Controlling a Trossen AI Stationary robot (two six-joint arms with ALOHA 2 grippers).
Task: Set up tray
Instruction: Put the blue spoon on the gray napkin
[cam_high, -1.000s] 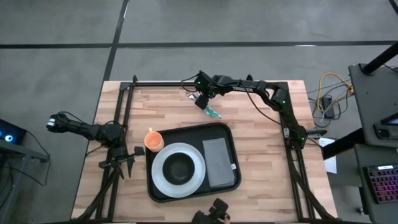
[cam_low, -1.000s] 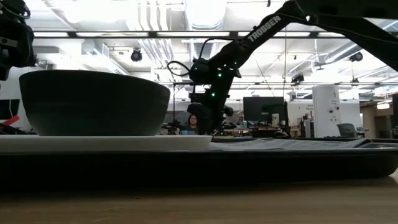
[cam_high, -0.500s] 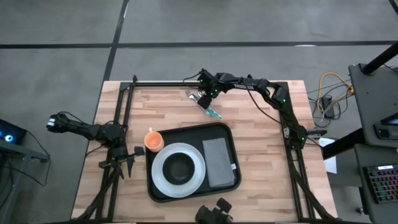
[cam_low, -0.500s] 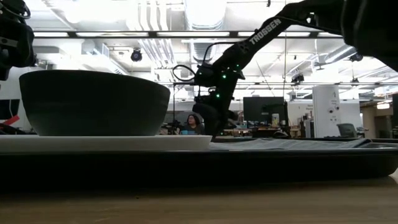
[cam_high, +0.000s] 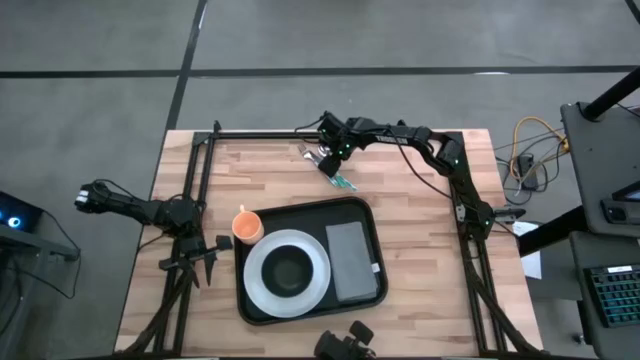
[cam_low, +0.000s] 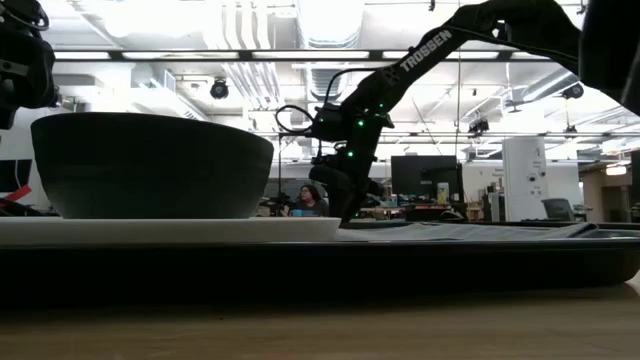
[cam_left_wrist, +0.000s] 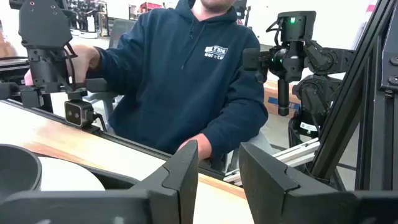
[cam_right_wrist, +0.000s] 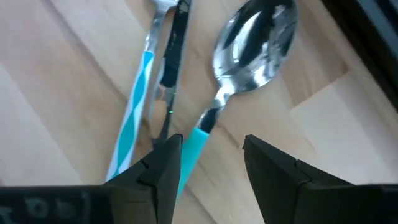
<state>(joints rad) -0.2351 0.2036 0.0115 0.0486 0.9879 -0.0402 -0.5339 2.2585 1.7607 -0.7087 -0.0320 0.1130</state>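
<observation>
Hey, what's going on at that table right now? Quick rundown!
Right tool open, low over the spoon lying on the wood behind the tray. Left tool open, parked beside the tray. Tray holds plate, bowl, napkin. Nothing blocking.

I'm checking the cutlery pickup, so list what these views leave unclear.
- Spoon handle: its end runs under the left claw in the right wrist view.
- Second utensil: head cut off by the picture's edge.
- Cutlery in the high view: too small to tell apart.
- Mug in the low view: hidden behind the bowl.
</observation>
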